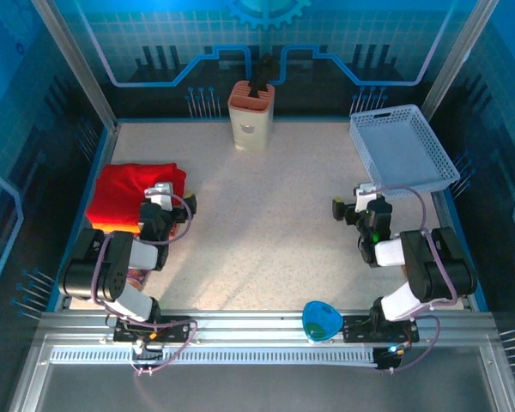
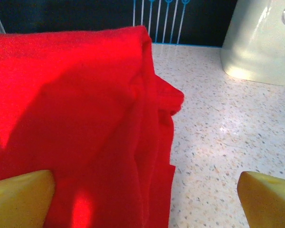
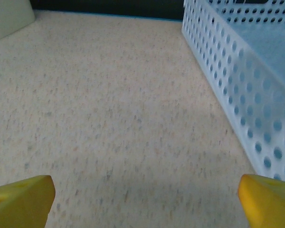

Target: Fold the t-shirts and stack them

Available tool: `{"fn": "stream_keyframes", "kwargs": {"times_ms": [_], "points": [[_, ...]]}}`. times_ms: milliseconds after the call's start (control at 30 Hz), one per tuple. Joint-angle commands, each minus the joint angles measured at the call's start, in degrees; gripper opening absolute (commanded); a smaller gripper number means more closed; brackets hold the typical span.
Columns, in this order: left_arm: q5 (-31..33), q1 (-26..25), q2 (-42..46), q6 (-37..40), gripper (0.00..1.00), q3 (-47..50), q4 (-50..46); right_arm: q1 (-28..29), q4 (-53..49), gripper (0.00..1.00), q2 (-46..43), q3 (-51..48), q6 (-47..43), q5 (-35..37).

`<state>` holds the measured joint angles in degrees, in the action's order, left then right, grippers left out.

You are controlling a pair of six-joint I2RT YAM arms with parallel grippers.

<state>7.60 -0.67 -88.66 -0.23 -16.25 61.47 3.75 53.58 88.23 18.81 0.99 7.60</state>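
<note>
Left gripper [image 2: 145, 198], wide and empty, at right edge of red t-shirt [image 1: 127, 193]; right gripper [image 3: 145, 199], wide, well right of it. Both low over bench [image 1: 266, 232].

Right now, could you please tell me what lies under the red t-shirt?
An orange strip of cloth shows beneath the red t-shirt along its near edge. How much more lies underneath cannot be seen, because the shirt covers it.

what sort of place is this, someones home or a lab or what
Probably a robot lab test cell, not a home: a left arm and right arm bolted to an aluminium rail, a speckled table boxed in by blue circuit-print walls, and props like a red shirt and a basket.
</note>
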Motion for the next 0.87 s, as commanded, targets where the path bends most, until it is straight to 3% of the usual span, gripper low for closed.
{"fn": "stream_keyframes", "kwargs": {"times_ms": [0,833], "points": [[4.9,-0.5,0.1,-1.7,0.99,-4.8,-7.6,0.5,-0.1,1.00,0.0,2.8,0.1,3.3],[5.0,-0.6,-0.3,-1.4,0.99,-4.7,-6.6,-0.4,-2.8,1.00,0.0,4.1,-1.3,-4.3]]}}
